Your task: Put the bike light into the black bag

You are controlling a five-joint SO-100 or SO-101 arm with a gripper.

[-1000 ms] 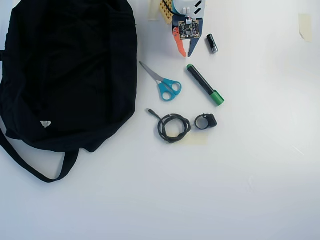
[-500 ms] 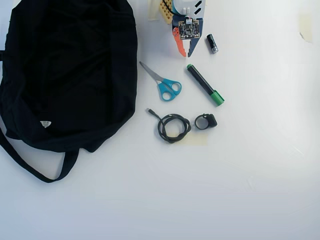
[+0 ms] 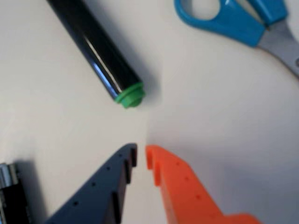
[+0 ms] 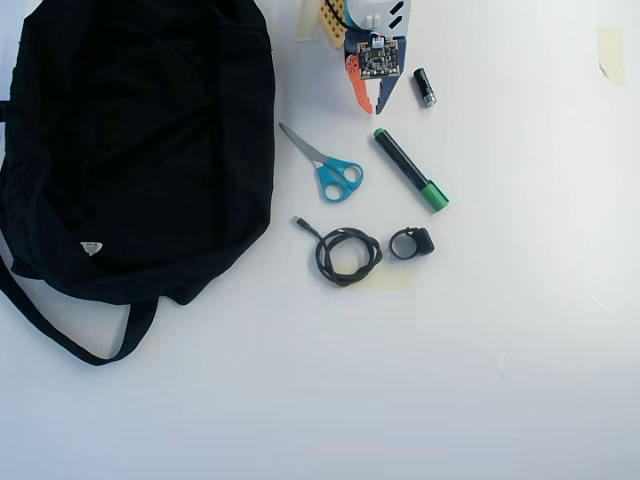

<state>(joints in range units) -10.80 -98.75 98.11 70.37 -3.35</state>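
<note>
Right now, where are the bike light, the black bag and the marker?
bike light [image 4: 411,243]: overhead view, on its loop strap.
black bag [image 4: 140,150]: overhead view, mid fabric.
marker [image 4: 404,165]: overhead view, on its black barrel.

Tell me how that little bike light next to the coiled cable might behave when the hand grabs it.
The bike light is tiny, so probably light and easily nudged aside. Its loop looks rubbery, likely to flex or squash if pinched there; the blocky body seems the firmer grip. It lies flat, so rolling seems unlikely. The hand is empty.
</note>
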